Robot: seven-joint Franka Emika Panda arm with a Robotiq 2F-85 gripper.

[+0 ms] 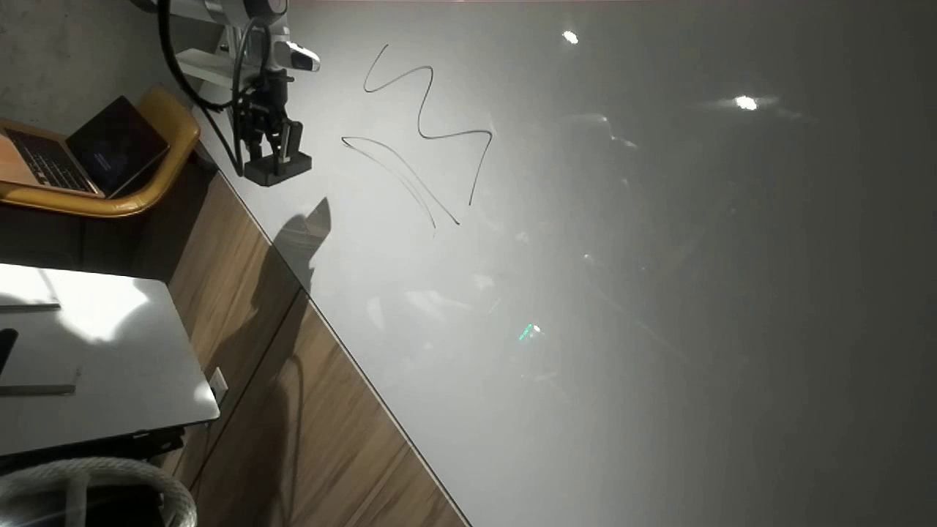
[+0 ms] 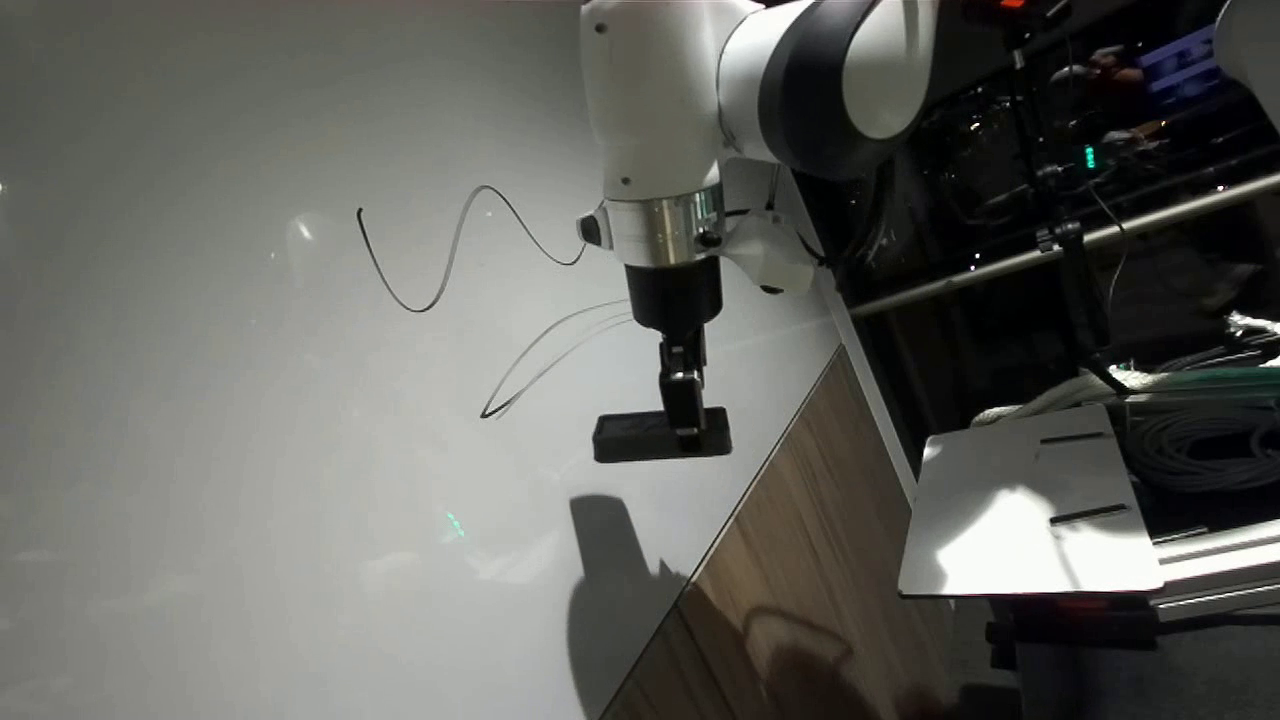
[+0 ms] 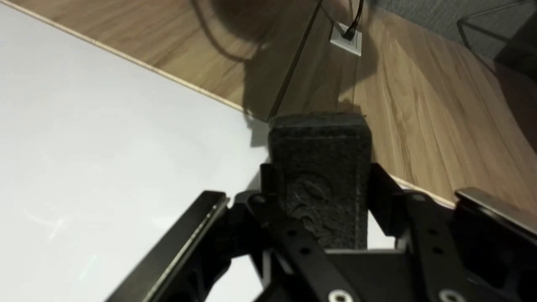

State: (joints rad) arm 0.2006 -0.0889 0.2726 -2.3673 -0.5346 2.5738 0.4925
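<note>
Whiteboard [image 2: 220,400] behind, we see the gripper [image 2: 688,428] clamped right of centre on a black block [image 2: 635,441], so contact could pivot it.

An open laptop [image 1: 86,154] rests on a yellow-brown chair [image 1: 179,139], a white outlet [image 3: 352,44] on wooden panelling [image 3: 413,105].

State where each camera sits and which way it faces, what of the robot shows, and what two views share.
An exterior view: off the robot, facing the glossy white board; white arm and black gripper hang down.
An exterior view: off the robot, facing the same board, curved mustard chair at left; gripper and arm end upper left.
Wrist view: behind the gripper, seen at bottom, looking past the held black rectangular block at board and brown wood-grain panelling.
Shared by both exterior views: a wavy black line.
</note>
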